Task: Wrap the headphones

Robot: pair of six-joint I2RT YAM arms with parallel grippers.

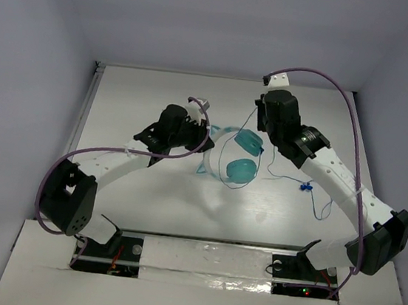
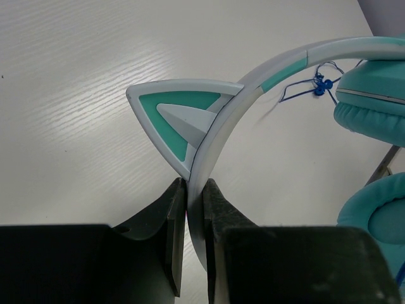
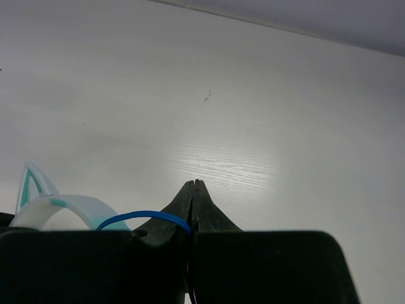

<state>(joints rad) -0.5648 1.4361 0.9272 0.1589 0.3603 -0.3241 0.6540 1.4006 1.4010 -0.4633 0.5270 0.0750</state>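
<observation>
The white table [image 1: 146, 197] carries the whole job, with the two arms reaching in from its near edge toward the middle. The left arm [image 1: 117, 163] comes in from the left, and the left jaws are closed narrow on the pale headband [image 2: 223, 126], gripping it just below the little teal cat ear [image 2: 172, 119]. The right arm [image 1: 328, 171] comes in from the right. The right jaws are pressed together, and the thin blue cord [image 3: 144, 216] runs into the seam between them, so it looks pinched there. The headphones [image 1: 242, 157] sit between the two arms at mid-table, with the two teal cups [image 1: 240, 170] one behind the other. I cannot tell whether they rest on the table or hang just above it. As for progress, I judge the wrapping barely begun. One wide, slack loop of cord hangs around the cups, and the rest trails loose across the table to the right, past a small blue knot [image 1: 304, 186]. No tight turns show on the headband or the cups. What is left is nearly everything: winding the slack around the headphones and tucking in the loose end.
</observation>
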